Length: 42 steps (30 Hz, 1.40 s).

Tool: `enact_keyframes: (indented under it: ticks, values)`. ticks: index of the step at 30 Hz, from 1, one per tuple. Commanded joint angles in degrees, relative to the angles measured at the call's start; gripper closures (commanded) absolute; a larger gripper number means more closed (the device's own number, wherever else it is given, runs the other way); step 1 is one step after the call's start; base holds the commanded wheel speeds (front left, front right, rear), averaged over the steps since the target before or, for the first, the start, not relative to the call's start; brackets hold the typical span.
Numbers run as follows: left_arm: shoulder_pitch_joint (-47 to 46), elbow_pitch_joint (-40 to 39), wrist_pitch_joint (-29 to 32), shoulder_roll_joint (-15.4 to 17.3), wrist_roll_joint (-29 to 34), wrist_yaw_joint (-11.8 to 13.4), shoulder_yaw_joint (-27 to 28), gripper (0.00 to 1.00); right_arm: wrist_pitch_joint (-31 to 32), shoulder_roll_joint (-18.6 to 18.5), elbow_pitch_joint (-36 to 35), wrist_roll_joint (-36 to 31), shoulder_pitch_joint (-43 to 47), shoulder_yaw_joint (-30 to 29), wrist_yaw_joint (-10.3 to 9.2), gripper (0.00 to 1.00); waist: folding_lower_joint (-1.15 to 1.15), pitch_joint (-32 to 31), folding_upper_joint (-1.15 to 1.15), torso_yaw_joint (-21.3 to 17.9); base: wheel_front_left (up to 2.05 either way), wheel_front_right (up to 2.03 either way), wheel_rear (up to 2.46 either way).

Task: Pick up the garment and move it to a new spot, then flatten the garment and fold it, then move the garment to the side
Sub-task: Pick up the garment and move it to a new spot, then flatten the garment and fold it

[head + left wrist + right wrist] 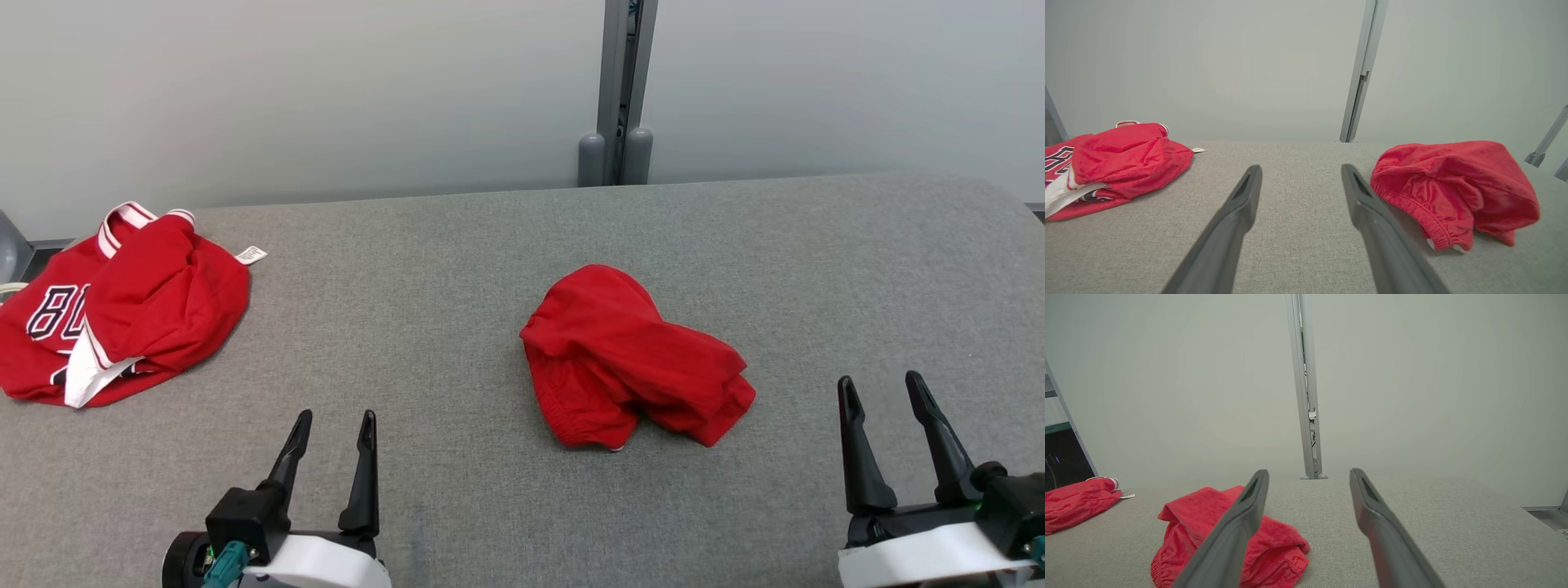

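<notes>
Garment [633, 359], a crumpled heap of soft red knit with a gathered elastic hem, lies on the grey woven pad [490, 269]. It is ahead of both grippers and between them, to the right of the left gripper [337, 416] and to the left of the right gripper [879, 378], touching neither. Each gripper's two long, tapered dark fingers stand wide apart and hold nothing. In the right wrist view one finger covers part of the heap, and the bottom edge cuts off its near side. Its folds hide its full outline. Well left of the left gripper lies a rumpled red jersey [122, 302] with white striped trim and dark lettering, partly tucked under and cut by the picture's edge.
</notes>
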Motion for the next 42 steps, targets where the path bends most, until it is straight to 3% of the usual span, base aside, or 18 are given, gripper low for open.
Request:
enact_keyframes:
  ticks: [1, 12, 42]
  values:
    - [0.66, -0.47, -0.01, -0.03, 0.83, 0.46, 0.68, 0.0, -0.3, -0.34, 0.37, 0.33, 0.64, 0.13, 0.13, 0.0, 0.0, -0.1, 0.0, 0.1, 0.0, 0.0, 0.0]
    - [1.94, -0.8, -0.01, -0.66, 2.23, 0.21, 3.49, 0.0, -0.3, -0.34, 1.72, 1.11, 0.92, 1.53, 0.12, 0.0, 0.0, 0.02, 0.0, -0.24, 0.0, 0.0, 0.0]
    - [0.78, -0.33, -0.01, -0.72, 1.56, -0.42, 2.13, 0.0, -0.3, -0.34, 2.15, 1.42, -0.36, 1.64, 0.13, 0.0, 0.0, 1.24, 0.0, 0.26, 0.0, 0.0, 0.0]
